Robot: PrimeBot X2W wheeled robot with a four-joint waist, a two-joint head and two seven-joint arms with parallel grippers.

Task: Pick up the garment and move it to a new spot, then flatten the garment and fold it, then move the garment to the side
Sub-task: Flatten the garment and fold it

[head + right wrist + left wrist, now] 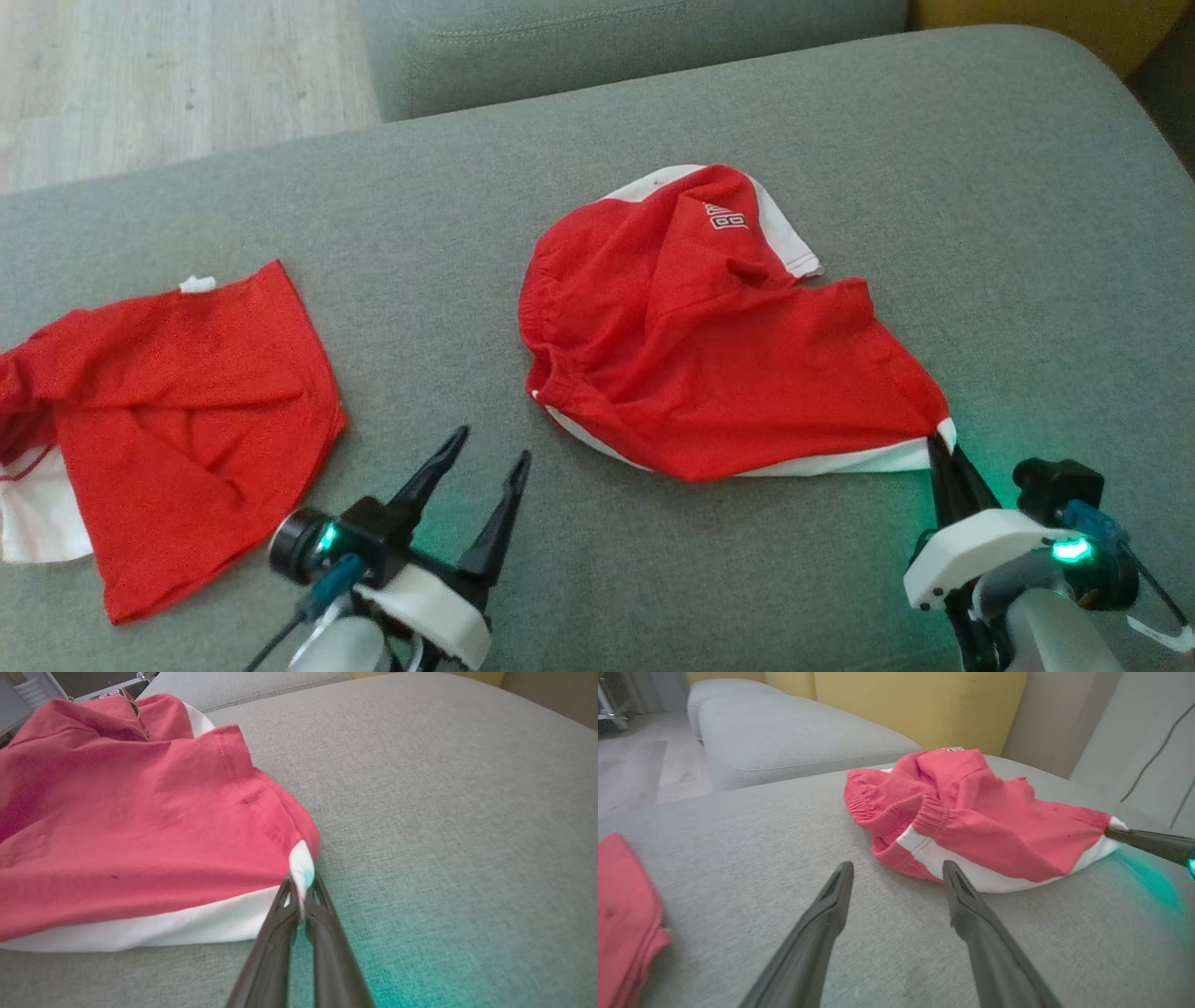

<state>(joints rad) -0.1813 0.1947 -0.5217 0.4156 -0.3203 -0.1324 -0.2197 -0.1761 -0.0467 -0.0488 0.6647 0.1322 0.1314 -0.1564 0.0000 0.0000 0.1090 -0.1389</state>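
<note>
The garment (pixel 719 345) is a pair of red shorts with white side panels, lying rumpled in the middle of the grey sofa cushion (pixel 653 579). My right gripper (pixel 936 439) is shut on its near right corner, where a white tip of cloth (pixel 301 868) pokes up between the fingers. That same garment (pixel 971 812) and the right gripper's dark finger (pixel 1148 843) appear in the left wrist view. My left gripper (pixel 490 448) stands open to the garment's lower left, apart from it, with bare cushion between its fingers (pixel 831 905).
A second red and white garment (pixel 177 411) lies flat at the cushion's left edge. Another grey cushion (pixel 607 47) and wooden floor (pixel 168 75) lie beyond. A yellow backrest (pixel 920 704) stands behind the sofa.
</note>
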